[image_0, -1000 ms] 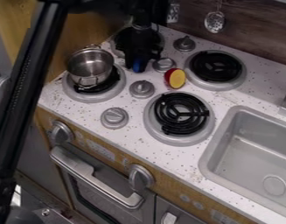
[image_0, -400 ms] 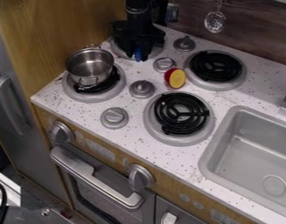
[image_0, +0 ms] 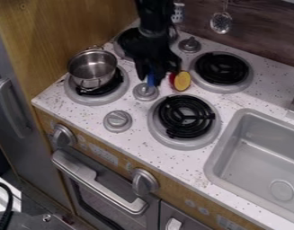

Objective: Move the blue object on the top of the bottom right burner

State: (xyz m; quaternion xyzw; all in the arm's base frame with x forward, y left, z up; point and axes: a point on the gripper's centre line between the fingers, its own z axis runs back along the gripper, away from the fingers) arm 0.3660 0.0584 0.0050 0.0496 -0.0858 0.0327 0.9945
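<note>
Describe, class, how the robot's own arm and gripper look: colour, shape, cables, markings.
The arm is black and roughly column-shaped. The gripper is also black, broader and blocky, with fingers that narrow downward. I can't make out any cables or markings on them.

No readable text, labels, brands, numbers or signs are showing.
</note>
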